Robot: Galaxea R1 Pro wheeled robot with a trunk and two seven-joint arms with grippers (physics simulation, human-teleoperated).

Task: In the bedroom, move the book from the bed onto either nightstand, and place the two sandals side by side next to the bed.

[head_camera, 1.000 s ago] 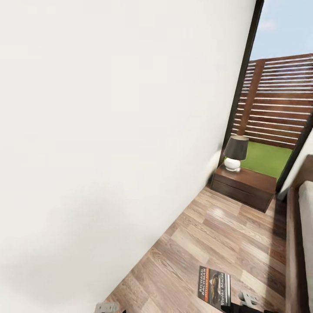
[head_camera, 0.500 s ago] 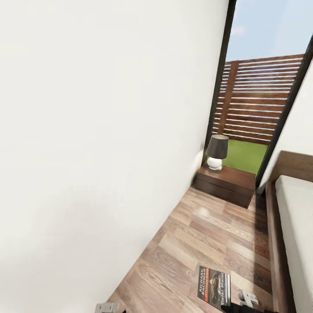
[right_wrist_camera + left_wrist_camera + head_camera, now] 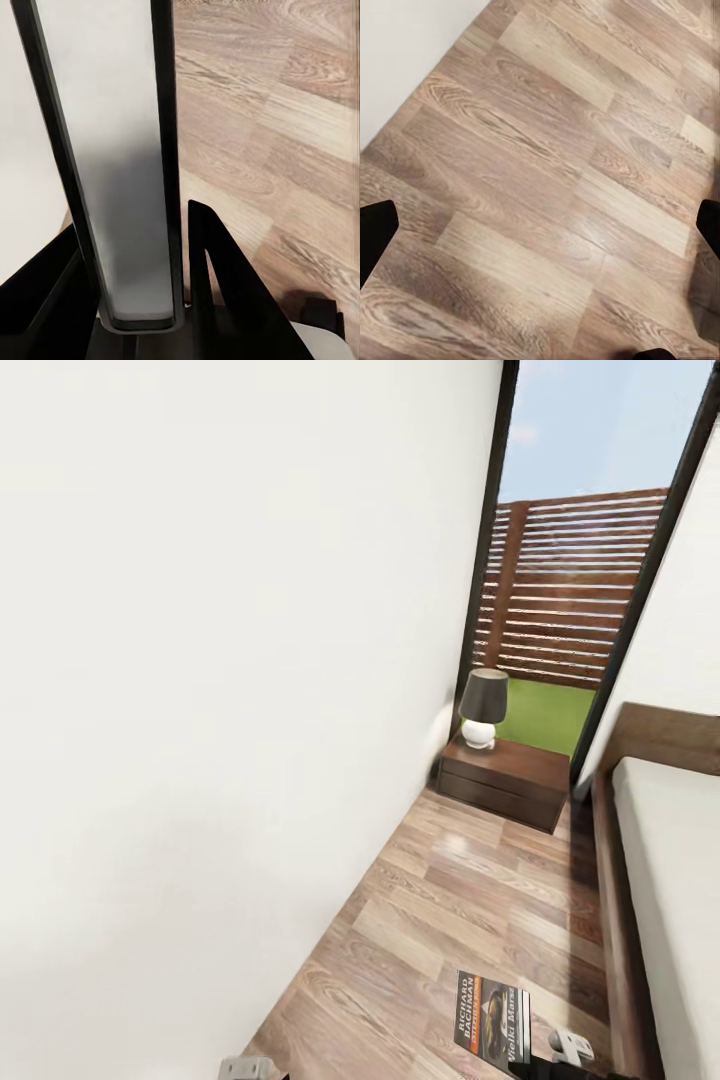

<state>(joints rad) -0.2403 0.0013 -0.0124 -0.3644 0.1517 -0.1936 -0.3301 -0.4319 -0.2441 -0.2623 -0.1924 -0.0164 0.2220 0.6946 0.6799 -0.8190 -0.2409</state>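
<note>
The book (image 3: 492, 1020), dark with white lettering and an orange band, hangs low over the wood floor, and my right gripper (image 3: 530, 1066) is shut on its lower edge. In the right wrist view the book (image 3: 124, 172) stands edge-on between the black fingers (image 3: 225, 292). Ahead by the window sits the dark-brown nightstand (image 3: 515, 780), carrying a lamp. The bed (image 3: 670, 880) with its light-grey mattress runs along the right. My left gripper (image 3: 540, 229) is open over bare floor, and part of it shows at the head view's lower edge (image 3: 245, 1068). The sandals are out of view.
A white wall (image 3: 220, 710) closes off the left side. A strip of wood-plank floor (image 3: 470, 900) runs between the wall and the bed towards the nightstand. A lamp (image 3: 483, 707) with a dark shade stands on the nightstand's left part. Behind it is a tall dark-framed window (image 3: 570, 590).
The head view has swung right: the nightstand now sits further left and more of the bed shows. The book and both grippers keep their places in the picture.
</note>
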